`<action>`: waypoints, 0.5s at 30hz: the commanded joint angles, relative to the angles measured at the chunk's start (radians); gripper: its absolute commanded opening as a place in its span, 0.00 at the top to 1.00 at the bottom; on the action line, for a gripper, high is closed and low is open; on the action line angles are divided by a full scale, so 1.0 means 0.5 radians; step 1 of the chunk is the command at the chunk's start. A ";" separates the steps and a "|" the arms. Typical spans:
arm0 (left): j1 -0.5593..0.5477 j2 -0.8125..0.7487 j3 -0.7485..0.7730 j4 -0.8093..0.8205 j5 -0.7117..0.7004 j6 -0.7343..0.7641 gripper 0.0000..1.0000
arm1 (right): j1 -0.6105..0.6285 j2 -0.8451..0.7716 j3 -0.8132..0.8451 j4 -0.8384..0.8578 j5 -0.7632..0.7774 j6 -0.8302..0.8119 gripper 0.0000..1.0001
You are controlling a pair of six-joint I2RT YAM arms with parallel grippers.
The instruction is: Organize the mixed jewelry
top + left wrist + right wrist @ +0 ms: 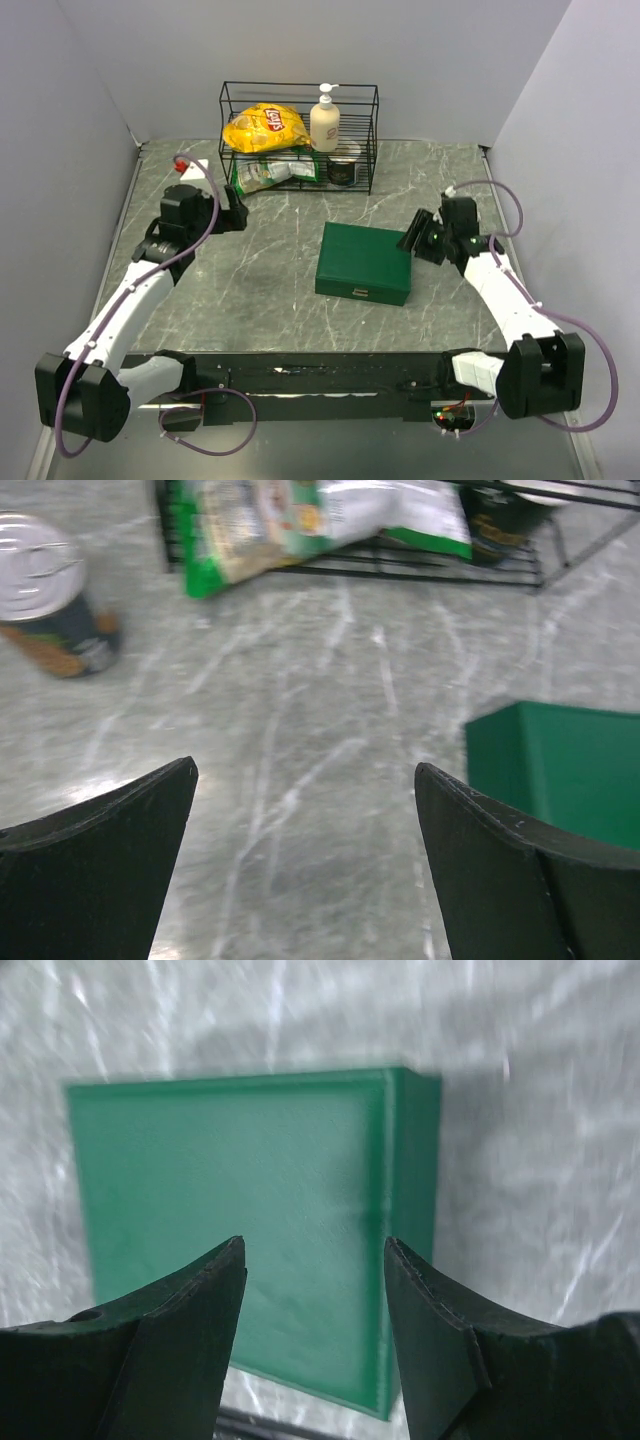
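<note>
Two things fill the top view, a shut green box (363,262) at centre and a wire rack (298,135) above it; the left wrist view shows the left gripper (305,768) wide open and empty, a can (50,610) at upper left; the right wrist view shows the right gripper (315,1242) parted, empty, over the box, jewelry unseen.

The table (270,290) has a grey-green, marble-veined top with pale streaks, and it is enclosed on three sides by plain, pale grey panels: a back wall (300,50), a left wall (50,150) and a right wall (580,120), all bare and unmarked. A black wire rack (355,115) stands on the table, close against the back wall. Lighting is even and diffuse, giving soft shadows and a dull sheen on the tabletop.
</note>
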 commanded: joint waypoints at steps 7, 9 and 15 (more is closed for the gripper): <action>-0.576 0.456 0.280 0.139 0.159 -0.083 0.04 | 0.008 -0.292 -0.374 0.076 -0.113 0.096 0.35; -0.638 0.597 0.299 0.142 0.181 -0.096 0.04 | 0.008 -0.277 -0.423 0.086 -0.110 0.099 0.35; -0.773 0.880 0.247 0.246 0.303 -0.145 0.03 | 0.011 -0.225 -0.484 0.061 -0.009 0.108 0.35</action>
